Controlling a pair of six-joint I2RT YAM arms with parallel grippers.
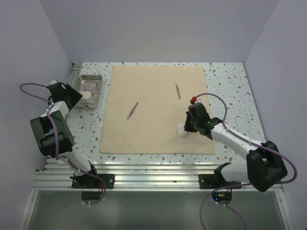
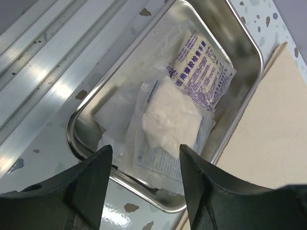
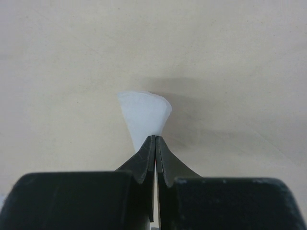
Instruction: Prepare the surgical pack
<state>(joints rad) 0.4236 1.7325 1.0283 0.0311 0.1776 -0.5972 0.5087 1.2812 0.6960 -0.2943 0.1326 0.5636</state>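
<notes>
Two robot arms work over a speckled desk [image 1: 230, 81], seen from above and from each wrist. The cloth wrap [image 1: 156, 108] of the surgical pack lies spread flat in the middle of the desk, tan and unfolded, with nothing bundled in it yet. Two slim metal instruments [image 1: 132, 110] rest on the cloth, well apart from each other. The steel tray [image 1: 88, 76] sits off the cloth, just beside its far left corner, with its long axis running away from the arm bases, roughly parallel to the cloth's left edge. We see white packets [image 2: 170, 120] lying inside the tray, one of them printed in blue. The left claw [image 2: 144, 153] hovers over the near end of the tray, fingers apart and holding nothing. The right claw [image 3: 154, 139] is low over the near right part of the cloth, fingers pressed together on a small white piece [image 3: 144, 110] that fans out past the tips. We judge that the packing turns on the tray: the left arm is much the nearer, and the cloth lies to the right of its claw, so anything lifted there would travel rightward onto the wrap.
</notes>
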